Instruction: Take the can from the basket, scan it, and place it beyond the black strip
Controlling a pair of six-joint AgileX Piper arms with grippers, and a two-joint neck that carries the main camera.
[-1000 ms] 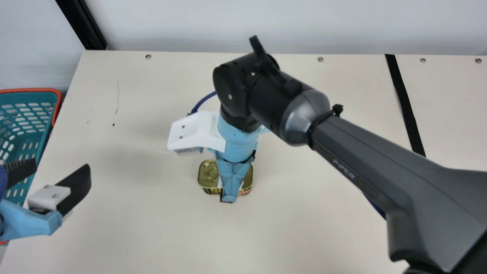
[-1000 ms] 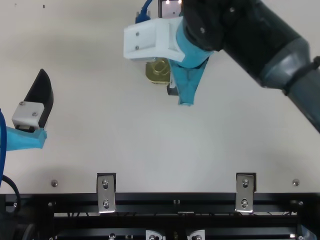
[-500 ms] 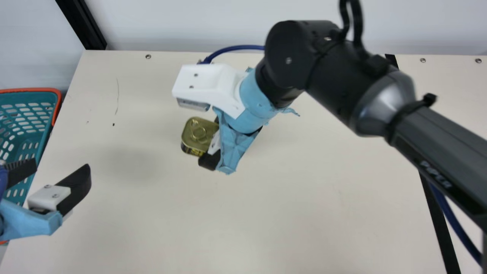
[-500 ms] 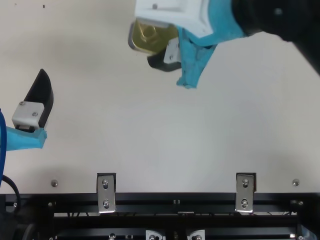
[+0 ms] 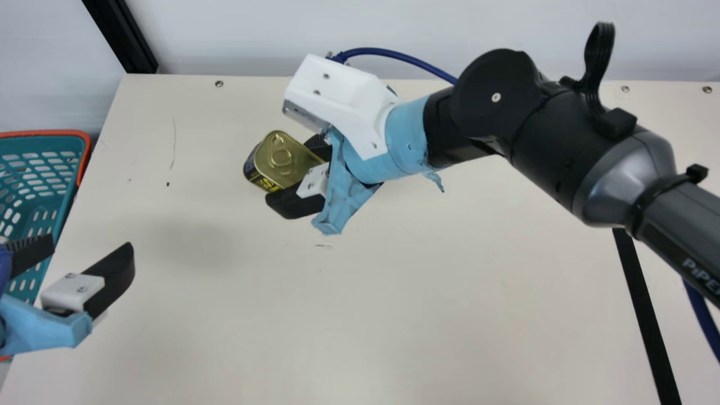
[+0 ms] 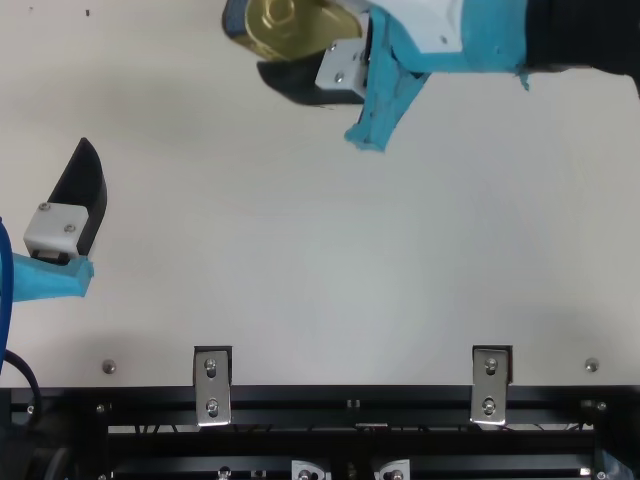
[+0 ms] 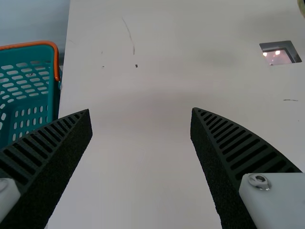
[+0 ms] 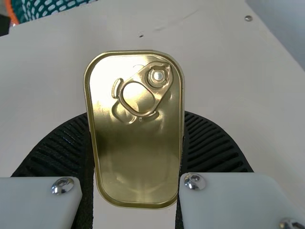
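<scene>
Holding the left end effector [image 5: 93, 247] spread wide over the surface [image 5: 394, 337], at the lower left of the main view. Showing the same broad gap in the left wrist view, with ribbed black fingers well apart. Farther in, left of the main view's middle, pinching the can [image 5: 281, 160] with the right end effector [image 5: 288, 169]. Touching both long sides of the can with the fingers, as seen in the right wrist view. Holding it tilted above the surface, with its gold lid and pull ring facing the right wrist camera. Well to the left of the black strip [image 5: 641, 292], on the basket side. Passing over that strip with the right arm [image 5: 596, 157]. Looking, in the left wrist view, at a square glass plate [image 7: 279, 55] in the surface, lit by two bright spots. Just beside the surface's left edge, seeing the teal basket [image 5: 85, 147] with its orange rim. Farthest off, past the screws [image 5: 219, 83] along the far edge, facing a pale wall [image 5: 236, 34] and black post [image 5: 121, 36]
</scene>
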